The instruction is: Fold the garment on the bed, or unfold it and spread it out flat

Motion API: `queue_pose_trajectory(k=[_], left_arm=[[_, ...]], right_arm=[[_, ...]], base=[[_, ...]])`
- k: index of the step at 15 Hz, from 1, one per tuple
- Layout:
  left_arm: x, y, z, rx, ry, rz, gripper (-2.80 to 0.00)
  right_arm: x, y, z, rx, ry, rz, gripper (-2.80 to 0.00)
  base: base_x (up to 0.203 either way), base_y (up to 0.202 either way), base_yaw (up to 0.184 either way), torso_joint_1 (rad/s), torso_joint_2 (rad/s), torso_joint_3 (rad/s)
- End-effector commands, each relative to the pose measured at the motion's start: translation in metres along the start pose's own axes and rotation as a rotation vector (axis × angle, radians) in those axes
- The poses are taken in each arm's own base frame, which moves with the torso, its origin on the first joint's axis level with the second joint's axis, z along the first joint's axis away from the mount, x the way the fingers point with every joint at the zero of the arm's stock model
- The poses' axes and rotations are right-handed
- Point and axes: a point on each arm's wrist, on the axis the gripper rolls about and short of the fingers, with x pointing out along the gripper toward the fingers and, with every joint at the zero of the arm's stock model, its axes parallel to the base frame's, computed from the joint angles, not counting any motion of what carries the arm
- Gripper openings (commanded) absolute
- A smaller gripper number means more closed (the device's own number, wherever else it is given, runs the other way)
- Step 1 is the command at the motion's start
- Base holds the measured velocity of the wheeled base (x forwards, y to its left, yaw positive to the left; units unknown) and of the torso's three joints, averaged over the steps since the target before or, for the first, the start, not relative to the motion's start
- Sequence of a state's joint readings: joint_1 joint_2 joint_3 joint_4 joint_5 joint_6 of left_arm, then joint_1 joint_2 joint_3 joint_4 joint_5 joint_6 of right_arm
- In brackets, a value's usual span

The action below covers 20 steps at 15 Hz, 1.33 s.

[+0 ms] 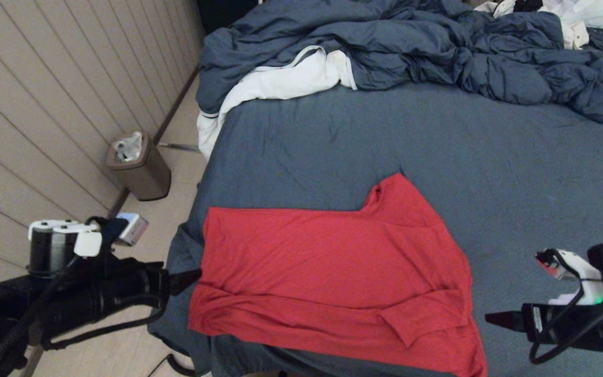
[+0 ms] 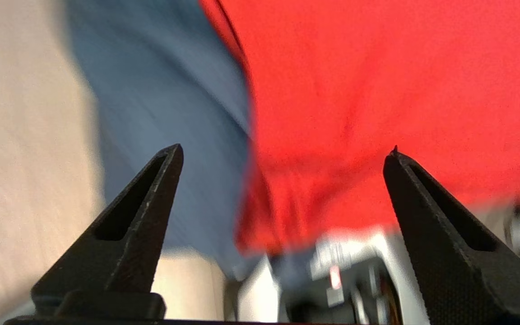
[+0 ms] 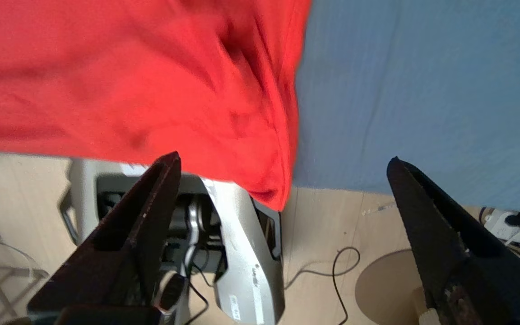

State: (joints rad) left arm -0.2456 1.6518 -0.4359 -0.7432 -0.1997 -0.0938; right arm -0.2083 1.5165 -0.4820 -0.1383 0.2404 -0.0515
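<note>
a red t-shirt, the garment [image 1: 333, 277], lies in the lower middle of the head view on the near part of the bed [image 1: 490, 157], partly folded, with one sleeve turned in at the lower right and its lower edge hanging over the bed's near side. the left gripper [image 1: 189, 277] sits at the lower left of the frame, just beside the shirt's left edge, its jaws spread wide and holding nothing. the right gripper [image 1: 495, 318] sits at the lower right, a little apart from the shirt's right edge, jaws also wide apart and empty. a rumpled duvet [image 1: 437, 47] fills the top of the frame. to do the coming grasp well, each gripper probably should pinch only the shirt's hanging corners, not the sheet beneath, and both should lift evenly so the thin knit does not bunch.
</note>
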Motion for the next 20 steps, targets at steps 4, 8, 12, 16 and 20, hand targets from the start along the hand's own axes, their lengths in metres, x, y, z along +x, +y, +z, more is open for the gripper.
queue_pose_trajectory(k=[4,8,12,16,20], left_arm=[[-0.030,-0.001,0.076,-0.030,-0.164,0.021,-2.80],[-0.020,0.004,0.081,-0.035,-0.155,0.028,-2.80],[0.038,0.020,0.075,-0.062,-0.055,0.040,-2.80],[0.084,0.032,0.087,-0.062,-0.058,0.039,-2.80],[0.119,0.041,0.089,-0.063,-0.052,0.038,-2.80]], right_arm=[[-0.041,0.009,0.043,-0.007,-0.150,-0.001,-2.80],[-0.042,0.011,0.056,0.002,-0.161,0.009,-2.80],[-0.010,0.002,0.084,0.036,-0.125,0.013,-2.80],[0.024,-0.005,0.109,0.047,-0.100,0.017,-2.80],[0.062,0.002,0.134,0.043,-0.087,0.048,-2.80]], base=[[0.000,0.000,0.000,0.000,0.00,0.000],[0.000,0.000,0.000,0.000,0.00,0.000],[0.000,0.000,0.000,0.000,0.00,0.000],[0.000,0.000,0.000,0.000,0.00,0.000],[0.000,0.000,0.000,0.000,0.00,0.000]])
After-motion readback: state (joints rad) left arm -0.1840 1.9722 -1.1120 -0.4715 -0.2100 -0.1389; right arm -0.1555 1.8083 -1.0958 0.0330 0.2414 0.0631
